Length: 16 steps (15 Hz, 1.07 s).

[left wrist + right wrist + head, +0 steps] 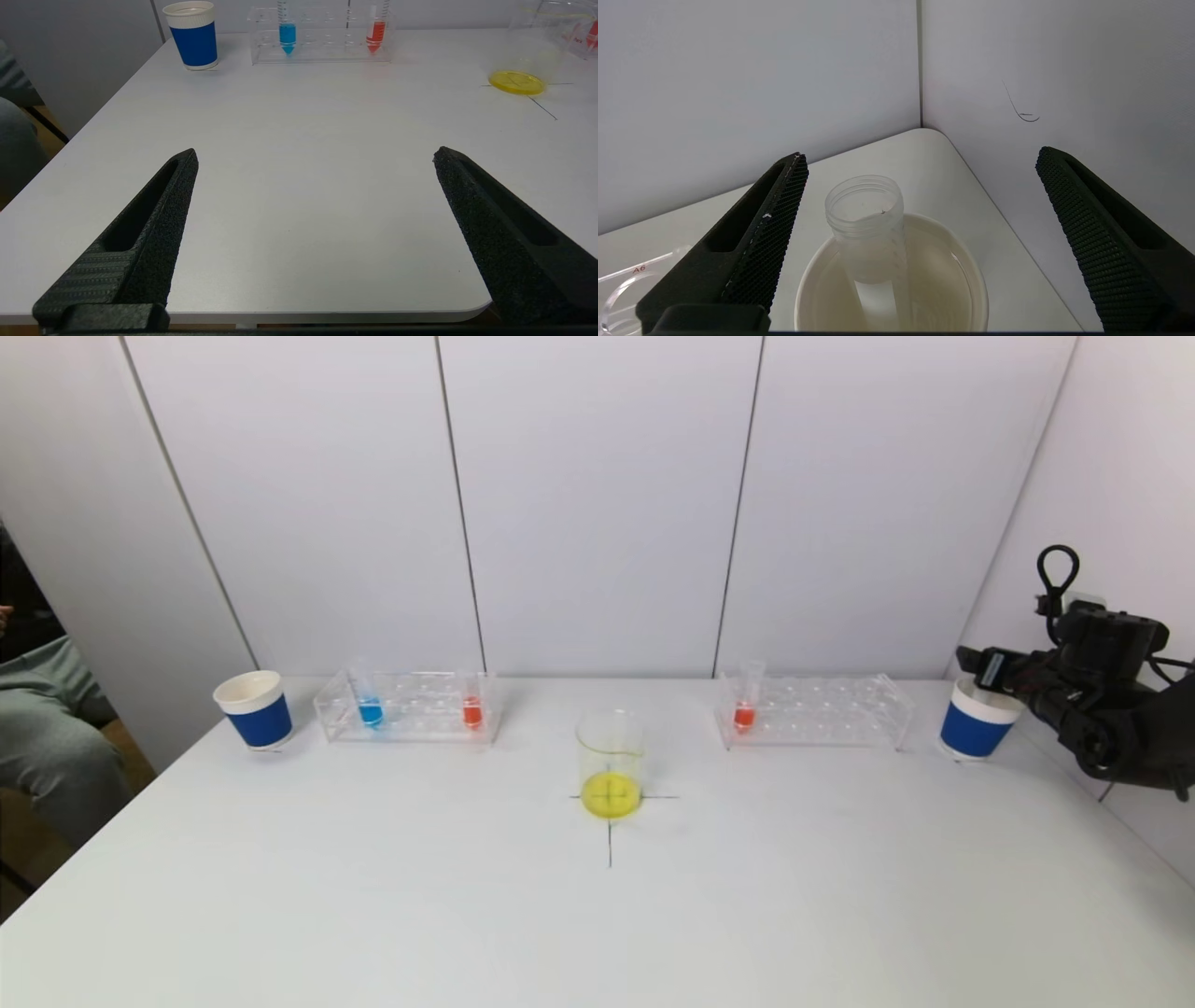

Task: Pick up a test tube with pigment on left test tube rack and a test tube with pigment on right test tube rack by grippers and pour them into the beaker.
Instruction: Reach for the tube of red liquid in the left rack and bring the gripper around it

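Two clear plastic test tube racks [407, 707] [815, 710] are noted flanking one glass beaker of yellow liquid [610, 765]. One emptied clear test tube [867, 224] stands in the blue-sleeved white paper cup [943, 280] beneath the right gripper [920, 186], jaws spread wide, best lifted straight clear. Left gripper [315, 177], likewise spread, is parked at the near table edge.

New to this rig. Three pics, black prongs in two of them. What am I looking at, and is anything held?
It is a two-armed robot at a white table. One picture looks down from its head; the other two come from cameras on its wrists, and the black prongs are gripper fingers.

The left gripper hangs open over bare table, holding nothing. The right gripper is open above the right cup, where an empty tube stands, gripped by nothing.

On the table: a beaker with yellow liquid, a left rack holding a blue tube and a red tube, a right rack with one red tube, and a left cup.
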Tool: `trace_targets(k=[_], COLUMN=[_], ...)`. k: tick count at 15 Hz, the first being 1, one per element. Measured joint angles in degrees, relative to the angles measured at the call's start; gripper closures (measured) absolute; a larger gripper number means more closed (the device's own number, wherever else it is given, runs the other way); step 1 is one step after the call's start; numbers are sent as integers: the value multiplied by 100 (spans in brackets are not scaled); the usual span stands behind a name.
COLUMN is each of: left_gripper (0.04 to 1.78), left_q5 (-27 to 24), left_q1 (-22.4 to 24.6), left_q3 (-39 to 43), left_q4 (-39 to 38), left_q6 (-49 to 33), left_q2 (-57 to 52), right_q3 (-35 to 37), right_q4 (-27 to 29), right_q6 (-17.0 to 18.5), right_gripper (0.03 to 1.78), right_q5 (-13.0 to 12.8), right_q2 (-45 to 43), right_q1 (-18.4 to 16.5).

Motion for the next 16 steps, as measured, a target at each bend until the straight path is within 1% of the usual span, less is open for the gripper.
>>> trace_targets(k=[6,9,13,16], left_gripper=[6,6,6,6], left_q5=[0,2,-2,0], left_q1=[0,0,0,0], left_q3=[0,0,0,0], left_q4=[0,0,0,0], left_q6=[0,-2,0,0], left_q2=[0,0,0,0], right_q3=[10,57,289,689], right_q4=[129,394,761,1023], right_q6=[-46,-96,-152,-163], right_gripper=[4,4,4,4], right_q5=[0,0,0,-9], right_q2=[-344,-755,-1563,-2427], right_q1=[10,27,66,195])
